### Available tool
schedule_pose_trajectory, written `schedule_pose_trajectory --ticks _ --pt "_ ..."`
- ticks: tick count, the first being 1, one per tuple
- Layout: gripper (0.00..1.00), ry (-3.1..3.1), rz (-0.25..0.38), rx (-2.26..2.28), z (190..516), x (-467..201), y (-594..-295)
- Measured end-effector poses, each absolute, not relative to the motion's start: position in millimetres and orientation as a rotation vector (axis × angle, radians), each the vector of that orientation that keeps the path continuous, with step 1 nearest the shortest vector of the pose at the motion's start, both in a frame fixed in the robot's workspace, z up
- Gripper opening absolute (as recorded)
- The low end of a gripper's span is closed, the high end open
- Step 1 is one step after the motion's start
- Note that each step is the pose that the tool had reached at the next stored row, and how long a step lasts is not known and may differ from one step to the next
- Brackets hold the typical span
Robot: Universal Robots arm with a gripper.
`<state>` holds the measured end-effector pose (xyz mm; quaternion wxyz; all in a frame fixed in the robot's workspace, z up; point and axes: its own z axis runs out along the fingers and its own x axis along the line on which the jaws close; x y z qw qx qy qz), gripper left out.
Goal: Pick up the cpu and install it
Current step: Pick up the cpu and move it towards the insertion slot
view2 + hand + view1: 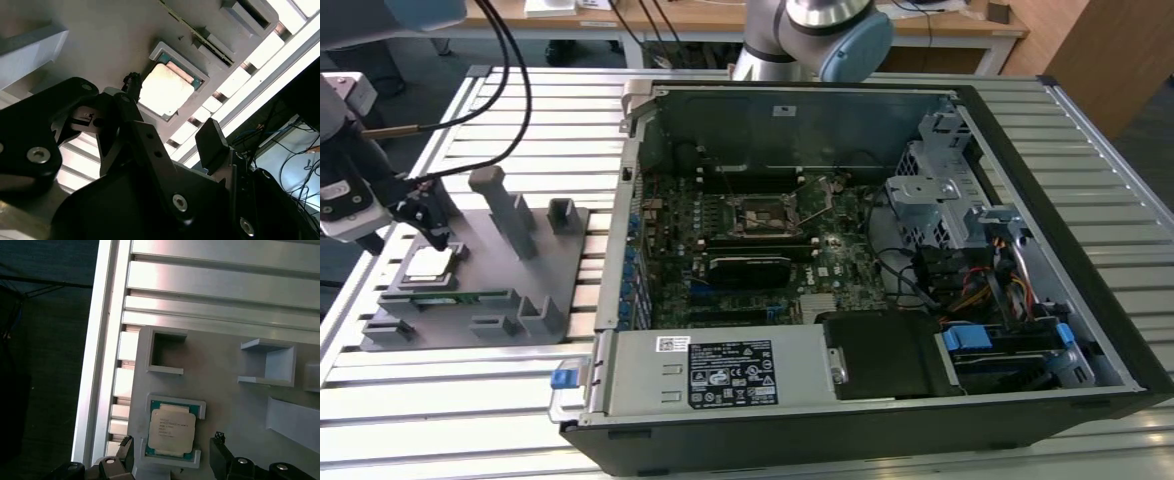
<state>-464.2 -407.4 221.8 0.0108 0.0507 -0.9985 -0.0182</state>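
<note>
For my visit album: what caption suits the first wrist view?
Open gripper poised above the cpu seated in its grey fixture.

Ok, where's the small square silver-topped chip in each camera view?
Exterior view: the small square silver-topped cpu lies on the grey fixture plate at the exterior view's left, by the gripper.
Second wrist view: cpu in its pale cradle beyond the open gripper.
First wrist view: cpu in that cradle, between the tips of the gripper.
Shared landmark: the grey fixture plate.

Open computer case [801, 120] beside grey fixture plate [574, 268] on slatted table [454, 400]
</note>
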Motion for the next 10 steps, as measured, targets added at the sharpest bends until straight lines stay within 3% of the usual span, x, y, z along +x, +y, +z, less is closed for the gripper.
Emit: schedule_pose_trajectory --ticks 10 --pt "0.70 -3.118 -0.057 0.154 208 -464 -407"
